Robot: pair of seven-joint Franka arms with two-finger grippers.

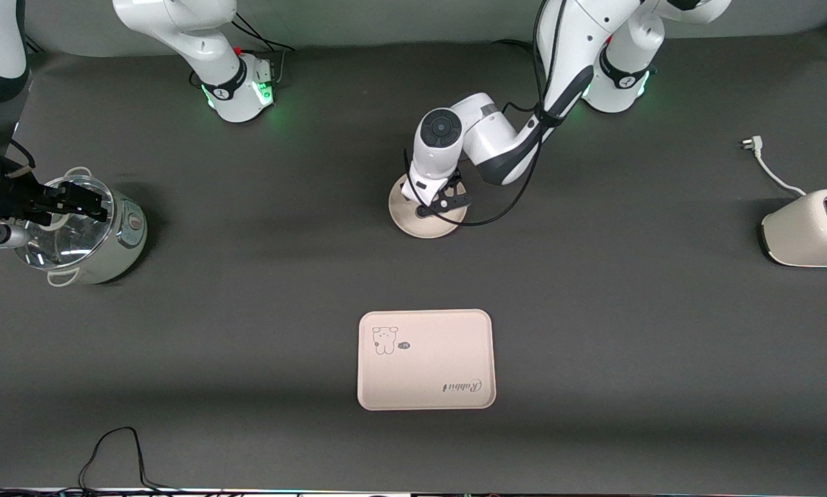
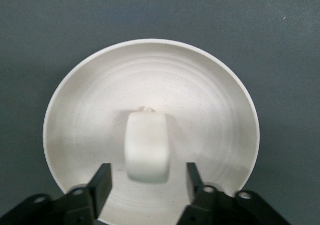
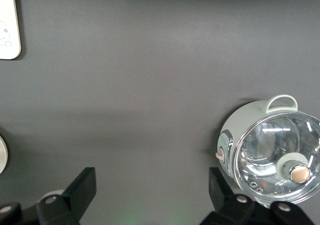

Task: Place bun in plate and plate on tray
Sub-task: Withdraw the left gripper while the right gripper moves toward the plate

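The plate (image 1: 424, 224) serves as the landmark: it sits on the dark table mat (image 1: 593, 331) near the middle, closer to the arm bases than the tray (image 1: 425, 359), which lies flat and well apart from it, nearer to the front camera, its cartoon animal drawing and "Rabbit" script facing up. The left gripper (image 1: 440, 200) is directly over the plate, and its arm hides most of the dish in the front view. In the left wrist view the bun (image 2: 146, 146) lies inside the plate (image 2: 150, 75) close to its center, resting on the dish floor. The left gripper (image 2: 147, 185) has its jaws spread, one black finger on either side of the bun's nearer end with a visible gap on each side, so neither pad is touching it. The right arm waits well away from the plate at its own end of the table, with the right gripper (image 1: 82, 200) over a small pale green cooker with a glass lid (image 1: 85, 231). The right wrist view shows the right gripper (image 3: 152, 192) with its fingers wide apart and holding nothing, the cooker (image 3: 272, 150) below it. Far from the plate toward the left arm's end of the table stands a white toaster (image 1: 810, 228) with its cord and plug (image 1: 765, 162) trailing on the mat.
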